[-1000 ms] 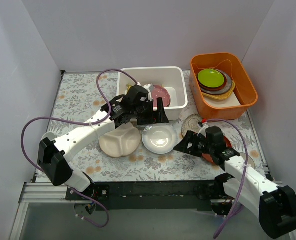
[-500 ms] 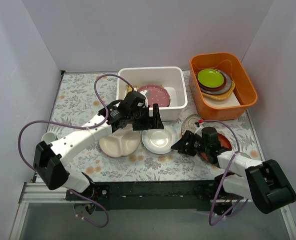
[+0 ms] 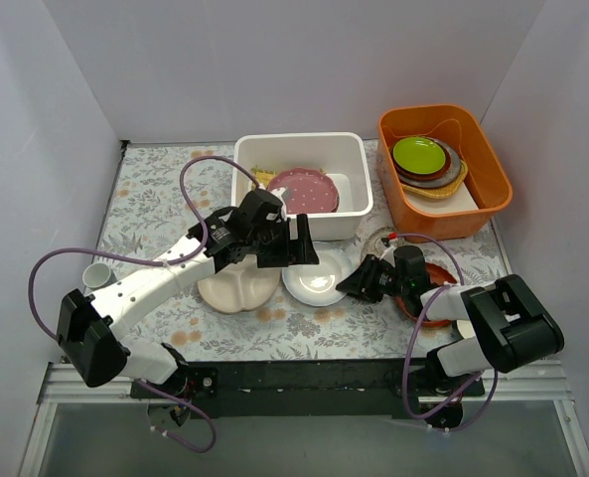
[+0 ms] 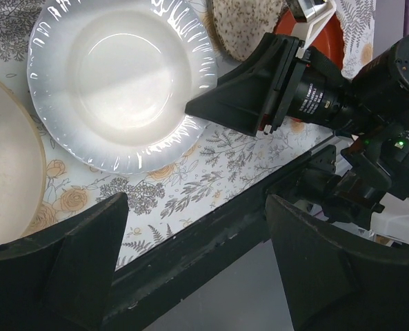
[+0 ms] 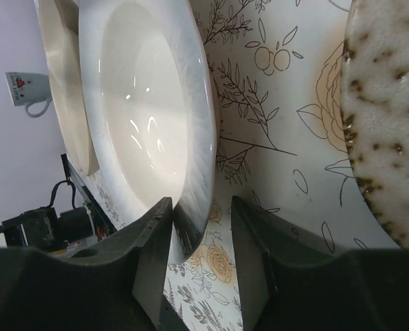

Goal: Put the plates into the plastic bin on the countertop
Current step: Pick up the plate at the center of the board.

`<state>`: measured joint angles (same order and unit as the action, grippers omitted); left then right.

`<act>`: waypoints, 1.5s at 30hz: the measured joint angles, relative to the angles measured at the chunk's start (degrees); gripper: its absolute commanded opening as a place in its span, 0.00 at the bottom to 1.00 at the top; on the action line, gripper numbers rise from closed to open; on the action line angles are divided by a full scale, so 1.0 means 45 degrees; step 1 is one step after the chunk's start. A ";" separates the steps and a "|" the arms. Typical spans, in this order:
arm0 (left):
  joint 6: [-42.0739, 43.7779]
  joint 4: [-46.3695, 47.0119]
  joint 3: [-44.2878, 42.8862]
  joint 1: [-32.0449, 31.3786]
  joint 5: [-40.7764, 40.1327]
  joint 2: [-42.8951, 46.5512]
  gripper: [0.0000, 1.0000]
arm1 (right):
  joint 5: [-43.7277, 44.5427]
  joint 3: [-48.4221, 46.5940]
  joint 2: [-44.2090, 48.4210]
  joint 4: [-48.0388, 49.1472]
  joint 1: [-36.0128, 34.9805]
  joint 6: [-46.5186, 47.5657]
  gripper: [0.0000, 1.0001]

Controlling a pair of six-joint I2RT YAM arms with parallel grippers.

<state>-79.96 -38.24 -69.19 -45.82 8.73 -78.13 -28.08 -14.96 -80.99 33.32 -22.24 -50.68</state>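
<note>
A glossy white plate [image 3: 316,276] [image 4: 118,83] [image 5: 149,103] lies on the countertop [image 3: 155,189] in front of the plastic bin [image 3: 299,138]. My right gripper [image 3: 359,280] [image 5: 201,203] straddles its right rim: one finger touches the rim, and a gap shows at the other. My left gripper [image 3: 304,241] [image 4: 196,203] hovers open and empty above this plate. A pink dotted plate [image 3: 306,189] rests inside the bin. A cream three-section plate [image 3: 236,283] [image 4: 4,172] [image 5: 70,89] sits left of the white one. A beige lacy plate [image 3: 378,241] [image 4: 249,24] [image 5: 390,117] and a red-brown plate [image 3: 441,278] [image 4: 332,34] lie to the right.
An orange tub [image 3: 493,164] at the back right holds stacked dishes, the top one lime-green [image 3: 418,154]. A small white mug [image 3: 95,275] [image 5: 28,89] stands near the left edge. The black table rail [image 3: 304,376] runs along the near side.
My left gripper drew back from the bin toward the white plate, leaving the pink dotted plate inside. My right gripper slid left onto the white plate's rim and its jaws narrowed.
</note>
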 measured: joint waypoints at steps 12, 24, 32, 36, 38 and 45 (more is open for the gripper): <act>-0.0228 0.0024 0.0772 0.0000 0.0000 0.0311 0.80 | -0.0345 -0.0005 -0.0243 0.0952 0.0000 -0.0486 0.10; -0.0389 -0.0034 0.1724 0.0000 -0.0126 0.1253 0.80 | -0.0607 -0.0010 -0.0306 0.1088 0.0024 -0.0602 0.01; -0.0481 -0.0073 0.1967 0.0000 -0.0185 0.1603 0.79 | -0.0209 0.0010 0.2356 -0.1336 0.0010 -0.0170 0.01; -0.0573 0.0024 0.2123 0.0000 -0.0170 0.1642 0.79 | 0.0223 0.0005 0.3891 -0.2929 0.0010 0.0083 0.01; -0.0617 0.0068 0.2288 0.0000 -0.0160 0.1651 0.79 | 0.0355 -0.0005 0.4493 -0.3628 0.0010 0.0219 0.01; -0.0670 0.0160 0.2550 0.0000 -0.0097 0.1651 0.79 | 0.0593 -0.0058 0.5727 -0.5241 0.0010 0.0418 0.01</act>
<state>-82.98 -37.52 -57.71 -45.82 8.29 -70.70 -25.41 -15.22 -55.22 9.74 -22.20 -48.80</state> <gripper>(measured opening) 0.795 0.127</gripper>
